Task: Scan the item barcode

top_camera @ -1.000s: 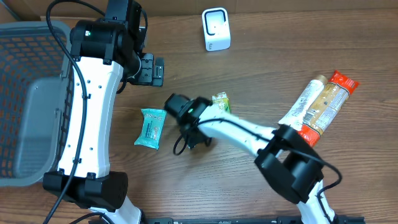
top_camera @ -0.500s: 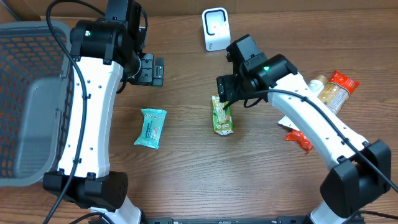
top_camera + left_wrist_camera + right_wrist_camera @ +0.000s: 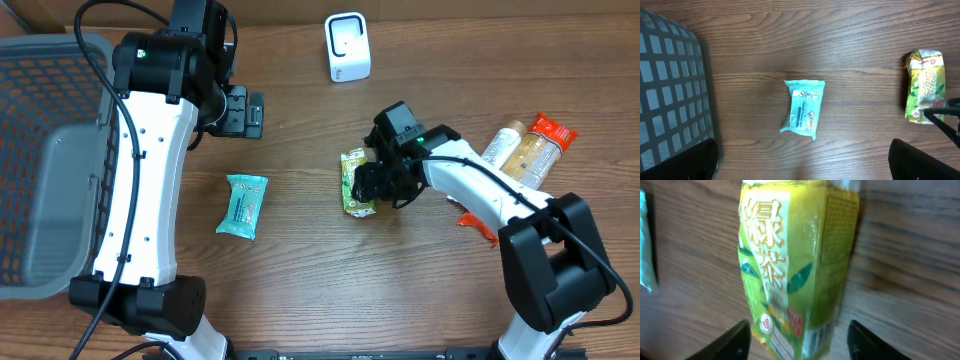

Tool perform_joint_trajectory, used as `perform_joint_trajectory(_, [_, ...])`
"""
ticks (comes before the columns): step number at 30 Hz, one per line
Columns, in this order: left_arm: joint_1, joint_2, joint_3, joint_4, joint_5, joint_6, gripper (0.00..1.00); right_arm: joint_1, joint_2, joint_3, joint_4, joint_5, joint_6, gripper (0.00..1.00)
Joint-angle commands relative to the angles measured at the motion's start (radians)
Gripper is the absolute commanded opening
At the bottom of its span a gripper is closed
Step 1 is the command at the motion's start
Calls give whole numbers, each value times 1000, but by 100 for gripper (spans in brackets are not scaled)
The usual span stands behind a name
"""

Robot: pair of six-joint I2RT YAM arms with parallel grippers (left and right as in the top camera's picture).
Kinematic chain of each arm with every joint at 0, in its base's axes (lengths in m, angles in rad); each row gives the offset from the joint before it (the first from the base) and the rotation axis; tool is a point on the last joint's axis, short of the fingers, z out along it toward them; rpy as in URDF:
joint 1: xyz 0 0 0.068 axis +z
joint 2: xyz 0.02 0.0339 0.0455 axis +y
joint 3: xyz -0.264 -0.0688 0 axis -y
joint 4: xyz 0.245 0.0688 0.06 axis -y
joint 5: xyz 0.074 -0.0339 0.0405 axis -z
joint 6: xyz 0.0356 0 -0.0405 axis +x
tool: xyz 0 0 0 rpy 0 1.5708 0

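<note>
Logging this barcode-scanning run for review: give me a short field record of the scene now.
right gripper: open, straddling the green tea packet
green tea packet: flat on table
left gripper: open, empty
scanner: upright on table, untouched
basket: at table's left side
teal wipes pack: lying apart, nearer the basket

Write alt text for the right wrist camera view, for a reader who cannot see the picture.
A yellow-green tea packet with brown-outlined white Chinese characters lies on a wooden table, filling the frame's middle. The open right gripper straddles its lower end, one dark fingertip each side. The edge of a teal packet shows at far left.
</note>
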Motion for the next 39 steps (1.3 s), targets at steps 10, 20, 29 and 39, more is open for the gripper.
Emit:
perform_joint_trajectory(10, [5,8,1,2,2,15,100,2,23,-95,139,-48,10,9])
perform_joint_trajectory(20, [5,8,1,2,2,15,100,11,-131,45,-75,272,11,4])
perform_joint_trajectory(29, [5,8,1,2,2,15,100,181,-48,98,-303,785,180,4])
perform_joint_trajectory(39, [5,8,1,2,2,15,100,381,70,107,-297,828,176,41])
